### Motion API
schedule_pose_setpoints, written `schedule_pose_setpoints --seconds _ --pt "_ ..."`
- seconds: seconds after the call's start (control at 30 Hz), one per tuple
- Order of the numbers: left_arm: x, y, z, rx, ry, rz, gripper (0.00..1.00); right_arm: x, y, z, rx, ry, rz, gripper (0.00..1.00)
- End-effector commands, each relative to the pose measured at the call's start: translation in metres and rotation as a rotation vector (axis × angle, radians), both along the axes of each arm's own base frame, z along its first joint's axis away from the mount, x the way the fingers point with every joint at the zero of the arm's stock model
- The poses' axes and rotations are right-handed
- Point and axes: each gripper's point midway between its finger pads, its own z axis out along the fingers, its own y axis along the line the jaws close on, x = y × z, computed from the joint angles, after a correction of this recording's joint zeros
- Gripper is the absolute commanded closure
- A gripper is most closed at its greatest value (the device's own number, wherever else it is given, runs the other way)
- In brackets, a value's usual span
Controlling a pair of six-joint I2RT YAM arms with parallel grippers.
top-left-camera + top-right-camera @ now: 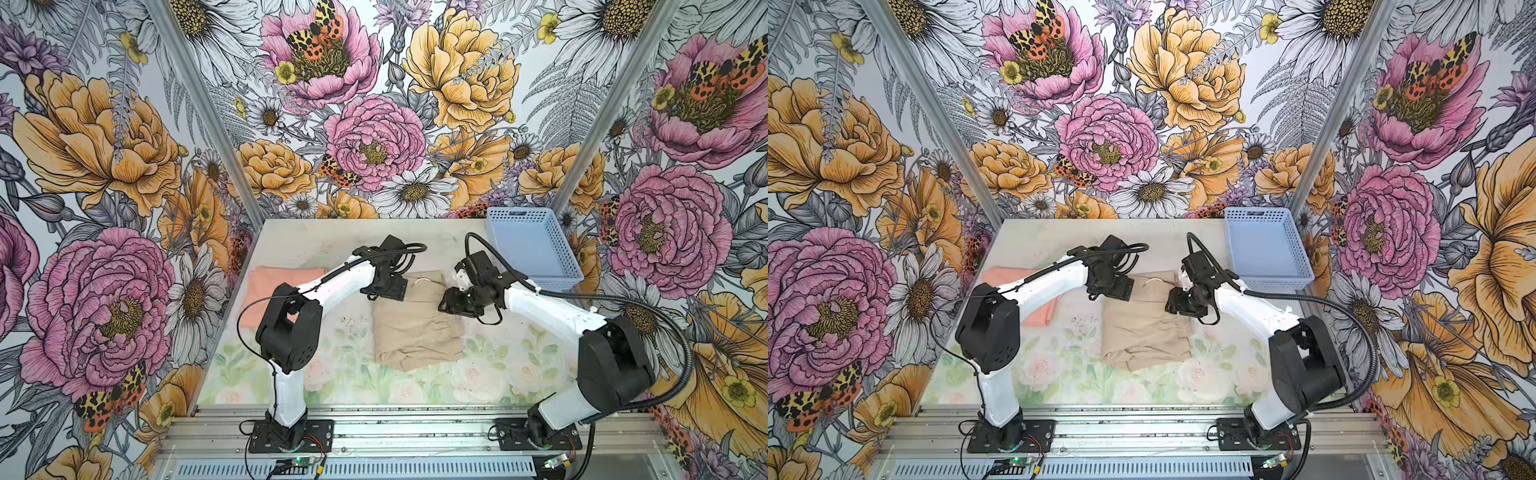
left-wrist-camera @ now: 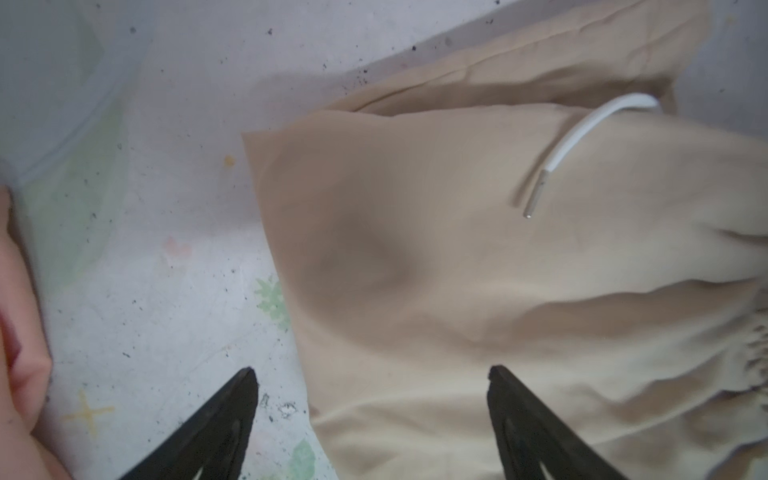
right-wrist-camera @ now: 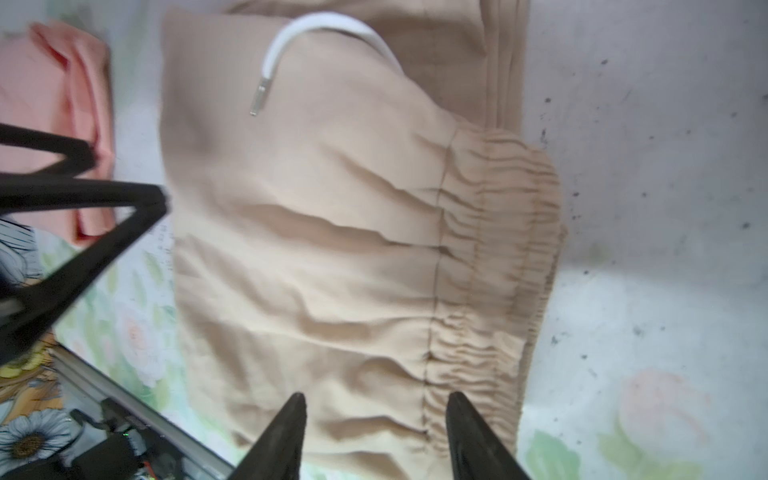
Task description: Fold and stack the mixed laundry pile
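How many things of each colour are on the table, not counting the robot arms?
peach folded garment: 1
beige drawstring garment: 1
light blue basket: 1
Total: 3
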Motion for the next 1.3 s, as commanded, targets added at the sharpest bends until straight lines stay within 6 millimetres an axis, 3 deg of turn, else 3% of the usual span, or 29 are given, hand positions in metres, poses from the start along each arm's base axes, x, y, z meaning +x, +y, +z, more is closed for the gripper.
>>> schedule_pose_setpoints --seconds 0.0,0.1,0.23,0.33,0.5,0.63,0.87,1.13,1.27 --pt "0.016 0.004 -0.007 0.079 -0.019 -0.115 0.10 -0.038 0.005 0.008 0.035 0.062 -0.062 0.36" --pt "0.028 -0.005 -0.010 0.091 -0.032 -0.171 0.07 -0.062 0.018 0.004 0.076 0.088 -0.090 0.34" --pt "0.039 -0.012 -0.018 0.103 -0.035 -0.220 0.07 -0.078 0.029 -0.017 0.073 0.109 -0.137 0.32" --pt "0.043 -0.011 -0.032 0.106 -0.004 -0.239 0.07 -0.081 0.032 -0.035 0.051 0.127 -0.158 0.31" --pt "0.035 -0.002 -0.060 0.080 0.081 -0.217 0.15 -0.072 0.020 -0.072 -0.076 0.146 -0.164 0.30" --pt "0.025 0.013 -0.072 0.088 0.127 -0.157 0.20 -0.054 0.007 -0.085 -0.131 0.144 -0.145 0.30" --pt "0.003 0.042 -0.074 0.075 0.179 0.001 0.22 -0.003 -0.006 -0.083 -0.181 0.100 -0.019 0.30" --pt "-0.051 0.072 -0.082 0.101 0.251 0.166 0.22 0.061 0.013 -0.066 -0.179 0.029 0.137 0.30" --pt "-0.083 0.071 -0.081 0.065 0.269 0.222 0.22 0.084 0.026 -0.061 -0.176 -0.006 0.196 0.30"
